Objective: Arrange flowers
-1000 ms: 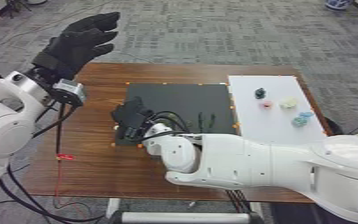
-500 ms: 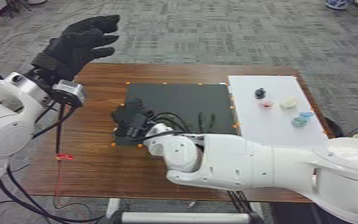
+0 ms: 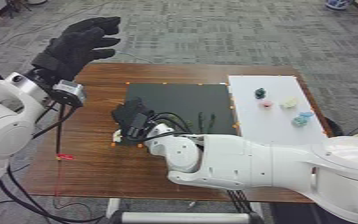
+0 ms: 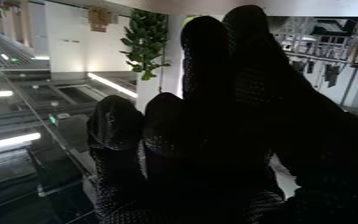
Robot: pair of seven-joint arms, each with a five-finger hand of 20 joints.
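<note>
In the head view, the stems are laid on the dark mat, their near ends masked by the right arm. Coloured flower heads are placed on the white board. A pale item beside the right hand cannot be identified. That hand's fingers are curled; the left hand's are held slightly apart.

Grey carpet surrounds the table; the room has strip lights (bright ones) and a leafy plant.

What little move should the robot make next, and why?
Perhaps shift the right hand toward the green stems, if it holds nothing, which I can't tell: they lie close by, on the same dark mat it is over.
</note>
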